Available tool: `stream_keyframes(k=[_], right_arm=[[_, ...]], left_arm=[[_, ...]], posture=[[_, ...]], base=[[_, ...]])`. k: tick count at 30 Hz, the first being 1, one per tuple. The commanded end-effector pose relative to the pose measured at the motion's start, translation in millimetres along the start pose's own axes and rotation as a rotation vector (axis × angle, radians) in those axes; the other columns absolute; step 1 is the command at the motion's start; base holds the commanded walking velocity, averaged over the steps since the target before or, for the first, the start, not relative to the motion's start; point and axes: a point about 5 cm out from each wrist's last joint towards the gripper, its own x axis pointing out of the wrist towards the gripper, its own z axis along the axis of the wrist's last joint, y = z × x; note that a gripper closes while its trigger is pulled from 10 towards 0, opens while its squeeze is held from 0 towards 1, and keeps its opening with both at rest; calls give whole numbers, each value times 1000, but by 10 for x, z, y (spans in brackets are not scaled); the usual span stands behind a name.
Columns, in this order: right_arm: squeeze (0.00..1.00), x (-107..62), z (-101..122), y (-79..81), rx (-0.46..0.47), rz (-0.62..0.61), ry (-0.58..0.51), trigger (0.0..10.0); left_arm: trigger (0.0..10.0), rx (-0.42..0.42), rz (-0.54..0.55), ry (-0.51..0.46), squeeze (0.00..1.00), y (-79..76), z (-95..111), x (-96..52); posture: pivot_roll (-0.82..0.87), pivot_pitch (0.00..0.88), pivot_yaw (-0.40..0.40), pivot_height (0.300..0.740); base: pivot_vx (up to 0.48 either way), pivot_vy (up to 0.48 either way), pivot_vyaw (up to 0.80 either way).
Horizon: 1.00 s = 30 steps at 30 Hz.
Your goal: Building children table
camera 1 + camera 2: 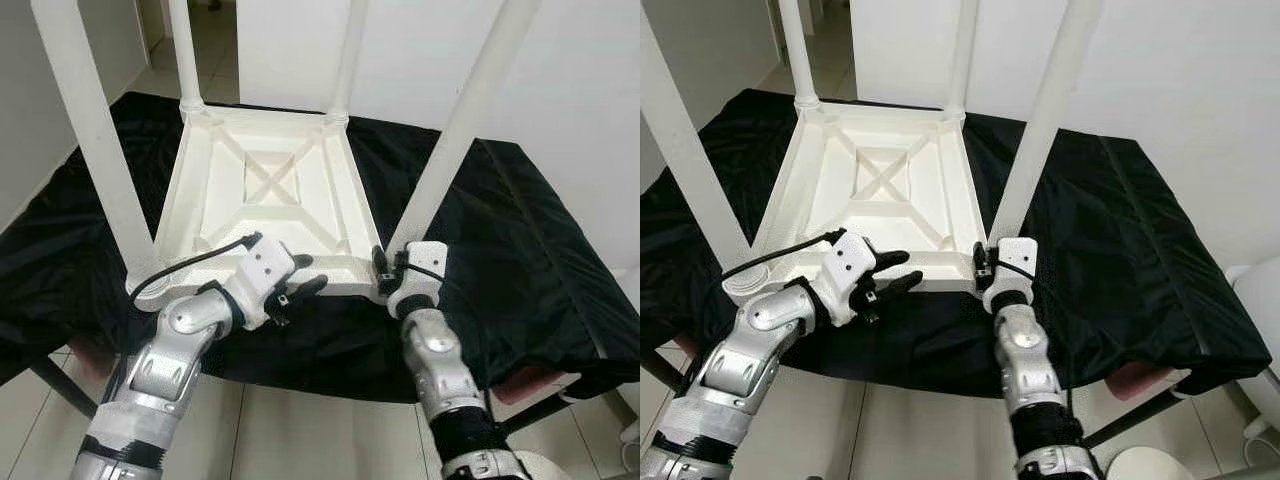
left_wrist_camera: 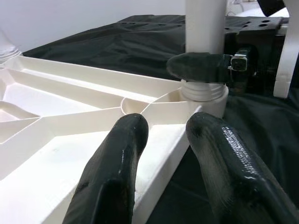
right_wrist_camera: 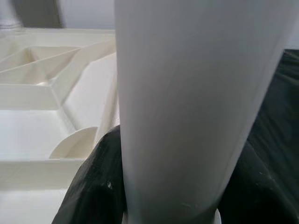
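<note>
A white plastic children's table (image 1: 270, 190) lies upside down on a black cloth (image 1: 520, 250), its four legs pointing up. My right gripper (image 1: 385, 265) is shut on the base of the near right leg (image 1: 450, 140), where it meets the corner socket. In the right wrist view its black fingers (image 3: 93, 186) hug both sides of that leg (image 3: 196, 102). My left gripper (image 1: 308, 275) is open at the table's near rim, a little left of that corner. In the left wrist view its fingers (image 2: 117, 172) straddle the rim edge, pointing toward the leg (image 2: 205, 28).
The near left leg (image 1: 95, 130) and two far legs (image 1: 185, 55) stand tall around the arms. The cloth-covered surface ends just before my body, with tiled floor (image 1: 300, 430) below. A white wall stands behind, and a white object (image 1: 1260, 300) is at the right.
</note>
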Motion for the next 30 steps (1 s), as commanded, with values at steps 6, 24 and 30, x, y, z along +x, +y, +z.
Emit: stream_keyframes(k=[6, 24, 30], right_arm=[[0, -91, -54, 210, 34, 7, 30, 10000], [0, -163, 14, -10, 30, 273, -5, 10000], [0, -181, -23, -198, -10, 389, 15, 10000]], left_arm=[[10000, -2, 92, 5, 0, 20, -17, 10], [10000, 6, 119, 3, 0, 46, -26, -22], [10000, 7, 111, 3, 0, 41, -25, -24]], posture=[[77, 60, -89, 740], [90, 56, -100, 740], [92, 52, -100, 740]], base=[[0, 0, 0], [0, 0, 0], [0, 0, 0]])
